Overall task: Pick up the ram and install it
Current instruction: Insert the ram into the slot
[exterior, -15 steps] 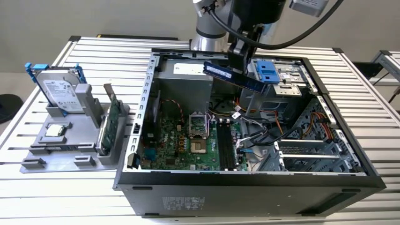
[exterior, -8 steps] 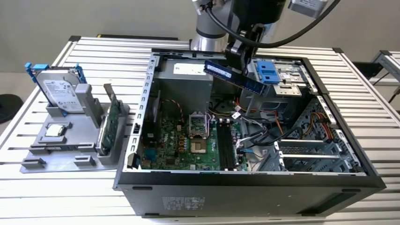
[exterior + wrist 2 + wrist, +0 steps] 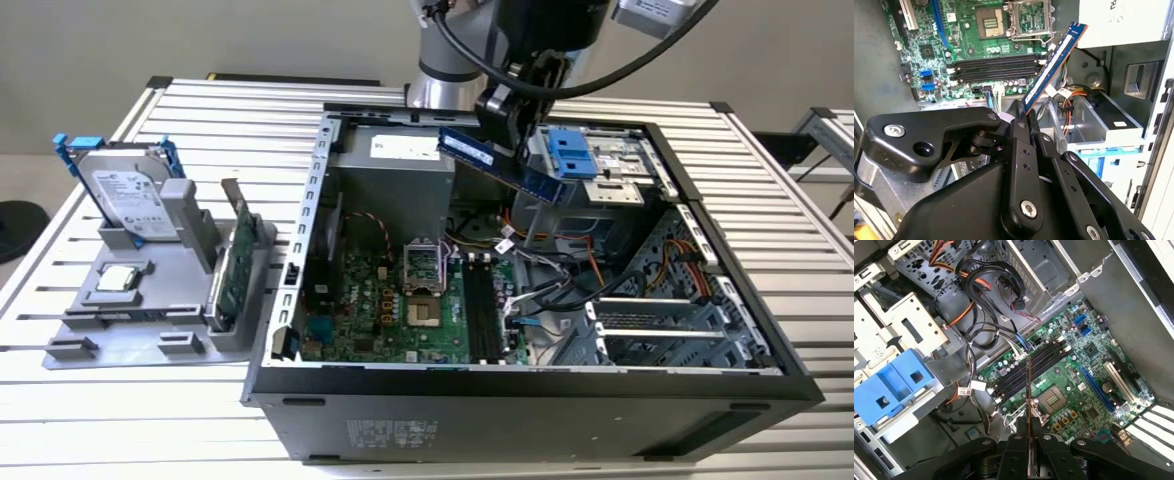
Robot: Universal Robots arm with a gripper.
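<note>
Blue-black ram (image 3: 1054,65) gripped by end effector (image 3: 1024,117); tilted over open case (image 3: 534,415); edges touching nothing

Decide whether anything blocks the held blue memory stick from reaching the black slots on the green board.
Nothing visible does. The pincer holds the thin dark blue ram stick in open air above the open black computer case; the long black memory slots lie empty, loose cables beside them.

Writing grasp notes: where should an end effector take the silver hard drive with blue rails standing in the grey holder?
I'd take the silver hard drive by its free upper part, from above, pinching across its flat faces: it stands upright with its lower edge seated in the grey holder.
</note>
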